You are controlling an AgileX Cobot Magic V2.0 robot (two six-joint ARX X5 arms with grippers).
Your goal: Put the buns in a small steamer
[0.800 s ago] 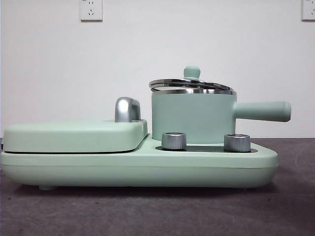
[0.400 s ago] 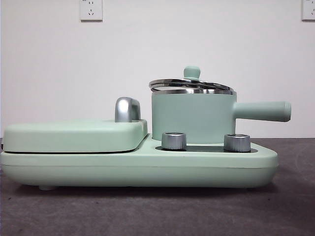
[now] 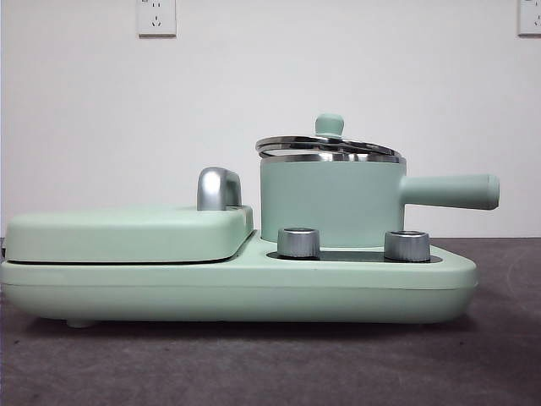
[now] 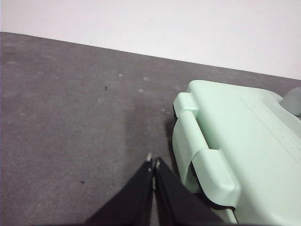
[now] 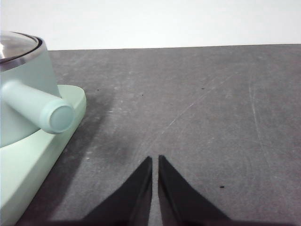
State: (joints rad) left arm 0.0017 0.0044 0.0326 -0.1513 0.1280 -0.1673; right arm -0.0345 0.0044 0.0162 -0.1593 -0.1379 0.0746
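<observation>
Waiting with jaws pressed together and empty, the left end effector (image 4: 154,164) and right end effector (image 5: 155,160) hover over the desk (image 5: 197,103); no buns show, and the lidded steamer (image 3: 331,201) looks rigid, its knob (image 3: 329,124) the natural hold

A dark grey table (image 3: 270,364) with a matte, faintly speckled surface fills the lower band of the front view and meets a white wall behind. Directly on it, spanning most of the frame's width, rests a long mint-green appliance base (image 3: 237,292) with rounded corners; a small foot shows under its lower left edge and a thin shadow runs beneath it. In the left wrist view the grey surface takes up the left and centre of the frame, bare apart from a few tiny dark specks, with the base's end at the right. In the right wrist view the base's corner sits at the lower left, and faint pale scratches cross the table at centre and right.
</observation>
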